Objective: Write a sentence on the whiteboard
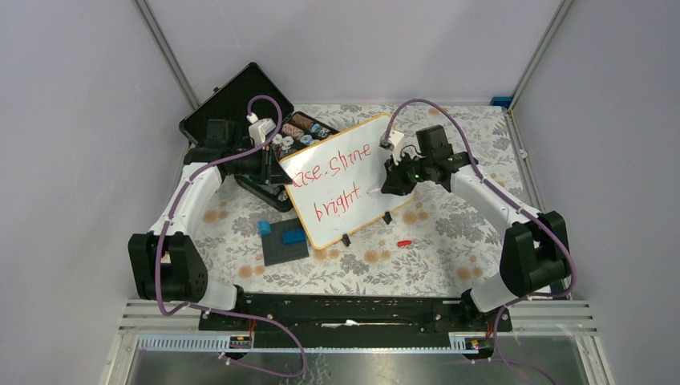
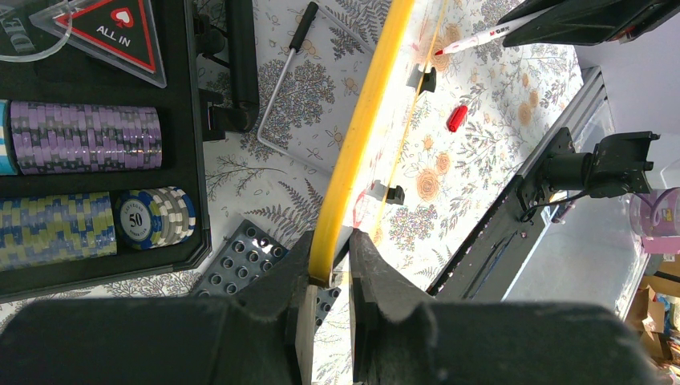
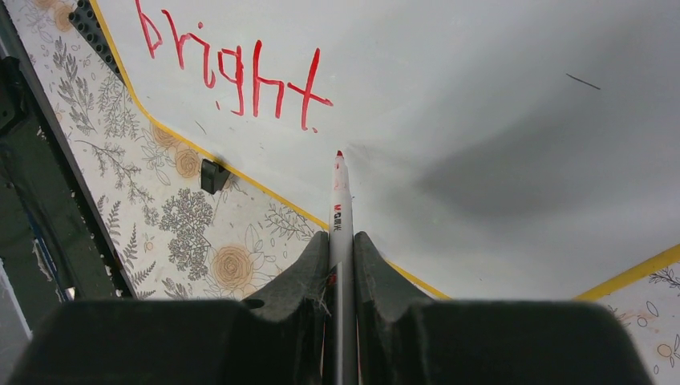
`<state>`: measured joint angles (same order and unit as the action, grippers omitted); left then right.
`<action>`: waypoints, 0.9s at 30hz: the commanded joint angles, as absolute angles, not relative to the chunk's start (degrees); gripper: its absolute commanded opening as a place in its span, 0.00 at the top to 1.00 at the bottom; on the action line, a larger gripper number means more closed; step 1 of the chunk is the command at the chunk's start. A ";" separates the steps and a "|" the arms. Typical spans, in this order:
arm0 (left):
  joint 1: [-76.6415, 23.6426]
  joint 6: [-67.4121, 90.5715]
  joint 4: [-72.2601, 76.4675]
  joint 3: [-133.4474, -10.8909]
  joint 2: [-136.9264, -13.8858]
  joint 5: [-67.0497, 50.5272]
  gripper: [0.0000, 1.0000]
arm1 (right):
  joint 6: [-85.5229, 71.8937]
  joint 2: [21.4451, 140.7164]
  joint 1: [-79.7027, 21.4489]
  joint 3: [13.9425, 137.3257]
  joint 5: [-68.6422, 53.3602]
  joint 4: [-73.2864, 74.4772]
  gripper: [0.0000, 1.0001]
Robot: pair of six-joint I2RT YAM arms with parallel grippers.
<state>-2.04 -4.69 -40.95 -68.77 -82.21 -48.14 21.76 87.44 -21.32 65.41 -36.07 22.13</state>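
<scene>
Two arms: both reach inward to one tilted whiteboard (image 3: 481, 120) between them.
Left gripper (image 2: 330, 261): clenched on the board's yellow edge.
Right gripper (image 3: 341, 253): grasping one marker (image 3: 340, 188), tip by "bright".
Sentence (image 1: 337, 206): two red lines.
Cap (image 1: 403, 242): one, on the table (image 1: 457, 233).

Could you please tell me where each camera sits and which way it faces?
Top external: above and behind the bases, looking down at the whiteboard; both arms show.
Left wrist: looks along the board's edge, clamped in the left tool.
Right wrist: faces the board's surface by "bright"; right tool holds the marker.
Both wrist views share the marker.
</scene>
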 commanded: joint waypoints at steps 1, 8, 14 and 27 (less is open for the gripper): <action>-3.43 -8.80 -40.87 -68.51 -81.57 -43.51 1.00 | 22.72 87.42 -21.18 67.99 -36.54 22.47 1.00; -3.43 -8.88 -40.87 -68.54 -81.90 -43.43 1.00 | 22.19 89.52 -21.25 68.93 -36.07 21.29 1.00; -3.43 -8.96 -40.86 -68.60 -82.02 -43.33 1.00 | 22.97 90.50 -21.18 68.13 -35.06 21.22 1.00; -3.43 -8.53 -40.87 -69.32 -81.87 -43.04 0.91 | 22.59 87.11 -21.26 70.93 -40.62 26.91 1.00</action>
<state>-2.04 -4.67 -40.97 -68.77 -82.21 -48.14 21.89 90.02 -21.32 66.78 -36.73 23.03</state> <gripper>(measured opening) 0.173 0.186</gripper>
